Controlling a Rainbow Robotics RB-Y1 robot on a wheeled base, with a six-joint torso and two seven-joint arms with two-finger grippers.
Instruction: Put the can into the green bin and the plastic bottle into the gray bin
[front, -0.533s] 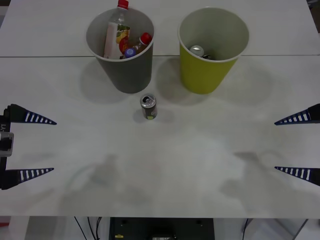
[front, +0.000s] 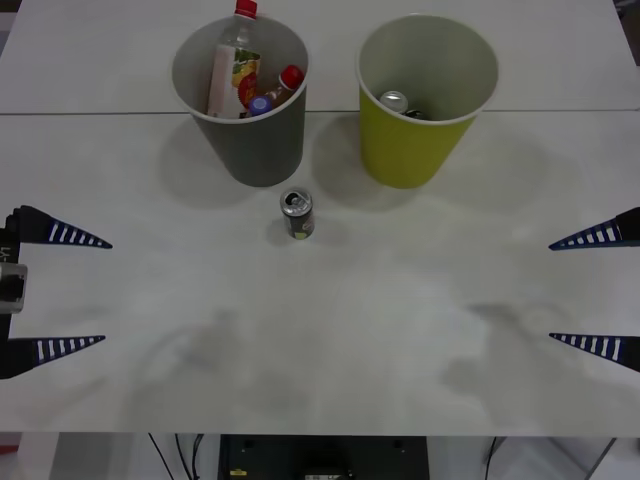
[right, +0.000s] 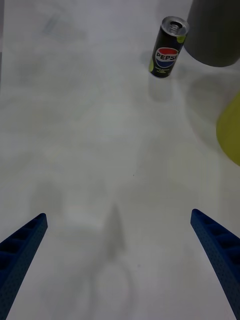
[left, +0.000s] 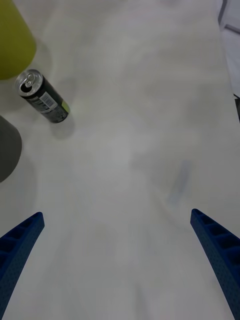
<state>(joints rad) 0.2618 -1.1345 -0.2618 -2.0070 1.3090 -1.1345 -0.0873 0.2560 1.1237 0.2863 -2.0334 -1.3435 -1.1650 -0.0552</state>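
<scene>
White tabletop (front: 320, 330) carries the can (front: 297, 214), upright just in front of the gray bin (front: 250, 130), with the green bin (front: 420, 140) beside it. Left gripper (front: 60, 292) and right gripper (front: 596, 291) hover at opposite table edges, fingers spread, grasping nothing.

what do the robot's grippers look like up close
The left gripper and the right gripper look alike: two long fingers each, tapering to sharp points. The fingers are blue with slotted sides, which read as pale stripes from the front. A grey block sits behind the left gripper's fingers.
</scene>
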